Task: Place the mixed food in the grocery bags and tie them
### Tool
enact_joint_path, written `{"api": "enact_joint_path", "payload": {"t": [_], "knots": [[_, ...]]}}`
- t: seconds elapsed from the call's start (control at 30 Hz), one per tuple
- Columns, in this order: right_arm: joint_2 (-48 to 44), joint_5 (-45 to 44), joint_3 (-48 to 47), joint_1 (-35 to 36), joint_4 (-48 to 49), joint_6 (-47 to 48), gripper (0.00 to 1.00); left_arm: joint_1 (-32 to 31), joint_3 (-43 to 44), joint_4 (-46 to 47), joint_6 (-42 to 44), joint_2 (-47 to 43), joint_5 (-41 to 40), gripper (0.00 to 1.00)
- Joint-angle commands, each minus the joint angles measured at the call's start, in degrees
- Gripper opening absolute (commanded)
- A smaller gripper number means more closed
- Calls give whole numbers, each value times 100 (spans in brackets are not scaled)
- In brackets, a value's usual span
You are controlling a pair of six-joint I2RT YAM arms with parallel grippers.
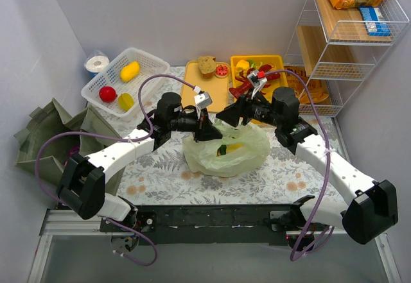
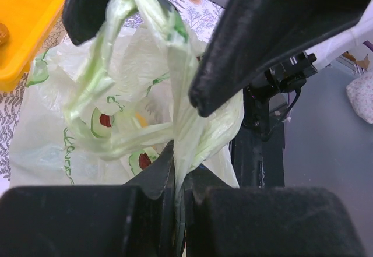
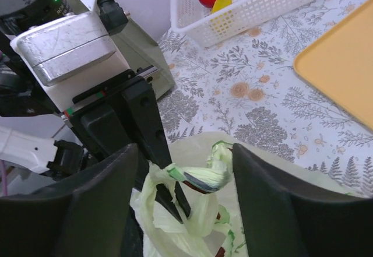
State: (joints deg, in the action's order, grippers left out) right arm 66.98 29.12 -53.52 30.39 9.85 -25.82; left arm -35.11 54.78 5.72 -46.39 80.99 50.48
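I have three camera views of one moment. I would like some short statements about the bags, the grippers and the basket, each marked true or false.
1. The left gripper is shut on the plastic bag. True.
2. The right gripper is clamped on the bag. False: its jaws stand open, one finger on each side of the twisted handle.
3. A red toy lies in the white basket. True.
4. The tote lies to the right of the plastic bag. False: it lies far to its left.
5. The plastic bag is empty. False: a yellow piece and a green piece show through it.
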Motion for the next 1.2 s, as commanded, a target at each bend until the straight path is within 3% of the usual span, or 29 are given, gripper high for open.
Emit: {"api": "enact_joint_path", "payload": {"t": [0.0,0.1,0.13,0.17,0.23,0.33,0.37,0.4,0.57,0.87,1.17], "knots": [[61,181,-1,37,457,-10,59,-39,-20,-9,95,-294,-47,0],[17,146,43,37,509,25,24,-39,-20,-35,95,-286,-82,0],[-18,129,43,37,544,68,7,-39,-3,-62,78,-286,-82,0],[-88,102,43,37,536,104,1,-39,23,-79,78,-277,-99,0],[-185,-73,17,37,440,191,1,-39,67,-140,51,-259,-143,2],[-343,-319,-106,46,80,499,1,-39,94,-141,25,-268,-188,14],[-404,-328,-124,37,-60,604,1,-39,85,-115,-1,-285,-196,25],[-440,-389,-141,37,-123,666,1,-39,68,-80,-28,-312,-196,29],[-738,-434,-115,37,-308,930,1,-39,-3,149,-247,-382,-477,37],[-1002,-575,-89,37,-624,1202,1,57,-126,623,-529,-523,-715,37],[-1187,-373,43,98,-589,1352,1,92,-126,1414,-1327,-207,-293,14]]}}
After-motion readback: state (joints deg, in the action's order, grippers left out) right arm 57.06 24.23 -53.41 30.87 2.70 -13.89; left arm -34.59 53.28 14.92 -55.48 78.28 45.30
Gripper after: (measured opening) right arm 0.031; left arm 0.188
